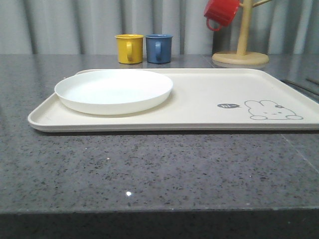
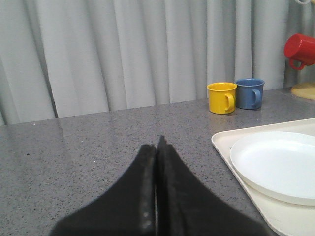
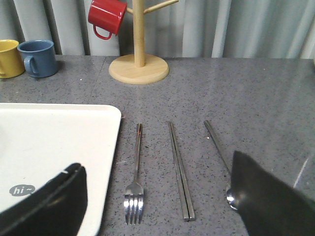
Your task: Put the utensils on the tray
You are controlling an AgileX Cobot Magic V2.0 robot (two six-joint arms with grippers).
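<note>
Front view is showing the tray lying flat on the grey counter, with a white plate sitting on its left half, toward nine o'clock, and leaving the right half, toward three o'clock with the rabbit print, free; that bare stretch is probably being kept for the cutlery. Behind, at about twelve o'clock, a yellow mug and a blue mug are standing side by side, and a red mug is hanging on a wooden mug stand toward one o'clock; none of these is part of the job.

In the left wrist view, the left gripper is hovering over bare counter with its jaws pressed together and nothing between them, so it is idling for now.

In the right wrist view, the right gripper is spreading wide, holding nothing, well above and short of the row of cutlery lying off the tray on the counter; from left to right these are the fork, the chopsticks and the spoon, all parallel with handles pointing toward twelve o'clock, which is making each easy to pinch across its shaft; the fork is lying just beside the tray's edge, so it is likely the first pick.
</note>
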